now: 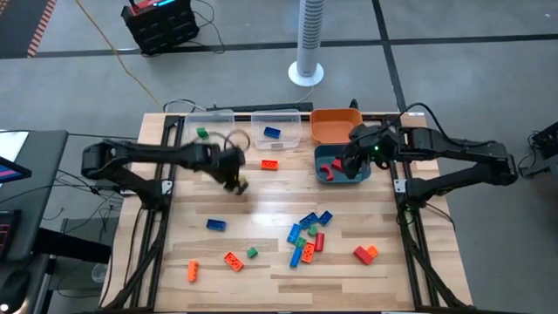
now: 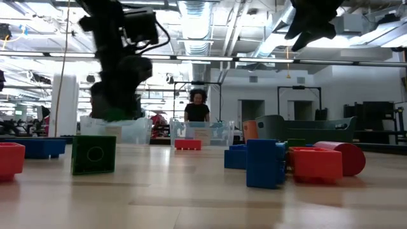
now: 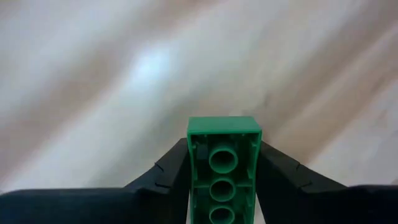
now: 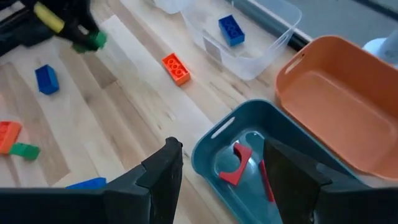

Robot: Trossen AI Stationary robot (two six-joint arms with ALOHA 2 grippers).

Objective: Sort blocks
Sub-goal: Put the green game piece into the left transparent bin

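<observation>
- Closest to you, at the front edge of the table (image 1: 261,292), most of the blocks are loose — an orange brick (image 1: 193,270), another orange brick (image 1: 233,260), a small green brick (image 1: 252,252), a blue brick (image 1: 215,224), the mixed blue/red/green pile (image 1: 307,237) and a red-and-orange pair (image 1: 365,254).
- These look like hard, light plastic: stiff, a bit slick on the flat sides, not fragile. I'd pinch them across the two long flat walls, not over the studs.
- That's how the left gripper (image 3: 224,171) has its green brick (image 3: 222,167) — fingers closed on both side walls, hollow underside facing the camera, held above the wood.
- From overhead, that left gripper (image 1: 234,170) sits mid-table with the arm reaching in from the left, wrist angled down.
- The right gripper (image 1: 356,159) hovers over the teal bin (image 1: 324,179), fingers apart and empty, red pieces below it.
- Farther back: a lone orange brick (image 1: 269,163), then the clear bin (image 1: 292,139) with a blue brick (image 1: 272,133), another clear bin (image 1: 183,131) with a green brick (image 1: 201,133), and the orange bin (image 1: 327,131) — nothing in it as far as I can see.
</observation>
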